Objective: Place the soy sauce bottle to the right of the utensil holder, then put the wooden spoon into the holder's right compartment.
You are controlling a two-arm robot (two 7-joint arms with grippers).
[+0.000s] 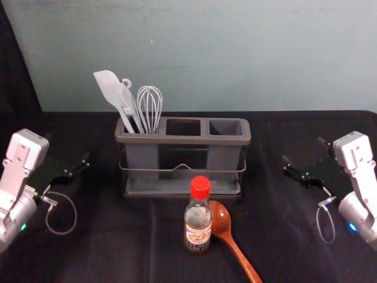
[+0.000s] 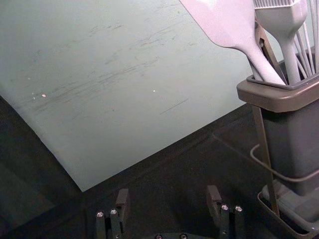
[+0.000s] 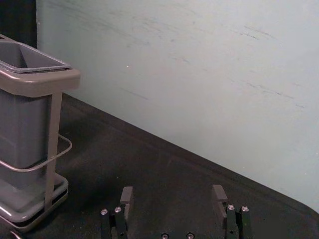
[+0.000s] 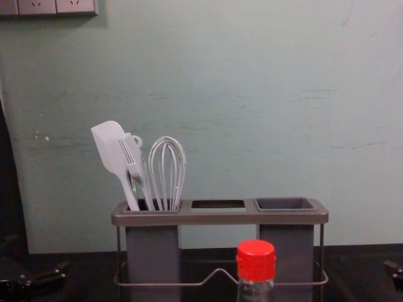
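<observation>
Biggest thing here is the desk (image 1: 112, 253), draped in black cloth. On it stands the utensil holder (image 1: 182, 140), long side facing the robot, so I'd guess that's to keep all three slots easy to reach. White spatula (image 1: 111, 89), brush (image 1: 132, 106) and whisk (image 1: 149, 108) are bunched in the left slot, while the right compartment (image 1: 222, 158) has nothing poking out, handy since that's where the spoon is meant to go. Left gripper (image 2: 168, 194) is off the holder's left side and right gripper (image 3: 173, 193) off its right, both with jaws spread and nothing between them. The wooden spoon (image 1: 227, 234) lies in front of the holder, bowl toward it, handle slanting back to the robot's right. Soy sauce bottle (image 1: 198, 219) stands upright just beside the bowl; can't tell if they touch. It's still to be placed, and imo shifting it first makes sense, since it crowds the spoon. The right arm looks like the natural pick, but a sloppy grab could nudge the spoon. Smallest stuff: red cap (image 1: 200, 187), and a label (image 1: 198, 234) with some writing, no brand I can make out.
</observation>
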